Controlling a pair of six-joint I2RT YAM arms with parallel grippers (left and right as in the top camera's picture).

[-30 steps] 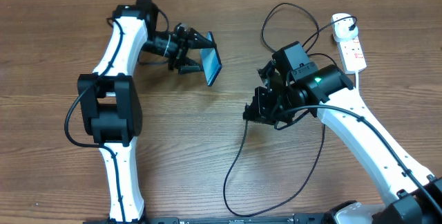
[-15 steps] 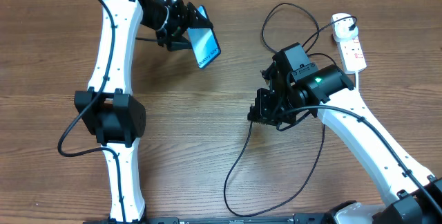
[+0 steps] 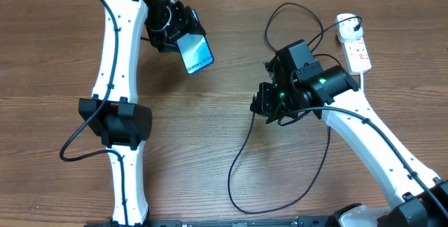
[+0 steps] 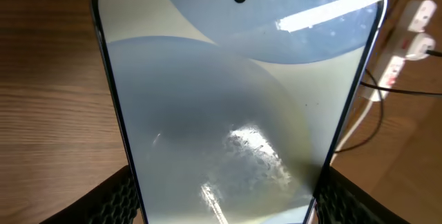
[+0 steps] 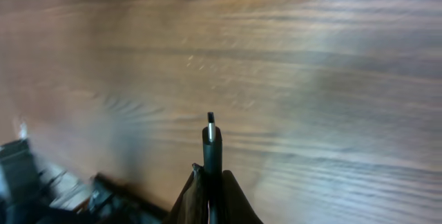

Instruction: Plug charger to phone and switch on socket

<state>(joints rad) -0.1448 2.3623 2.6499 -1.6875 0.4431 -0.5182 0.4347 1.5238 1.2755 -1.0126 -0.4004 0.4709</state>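
The phone [image 3: 197, 53] is held off the table left of centre, its light blue screen facing up, with my left gripper [image 3: 179, 33] shut on its long edges. In the left wrist view the phone [image 4: 235, 92] fills the frame between the two black fingers [image 4: 116, 198]. My right gripper [image 3: 264, 105] hovers at mid-table, shut on the charger plug [image 5: 211, 133], whose metal tip sticks out ahead of the pinched fingertips [image 5: 231, 195]. The black charger cable [image 3: 239, 158] loops over the table to a white adapter [image 3: 345, 25] on the socket [image 3: 359, 54] at the far right.
The socket [image 4: 391, 69] and its thick white cord show past the phone's right edge in the left wrist view. Loose cable loops lie in front of and behind the right arm [image 3: 378, 136]. The table's far edge runs just behind the left arm [image 3: 119, 38].
My left arm has swung the phone back and to the left, turning its screen from edge-on to facing up. The right gripper has shifted slightly away from the front edge with the plug.
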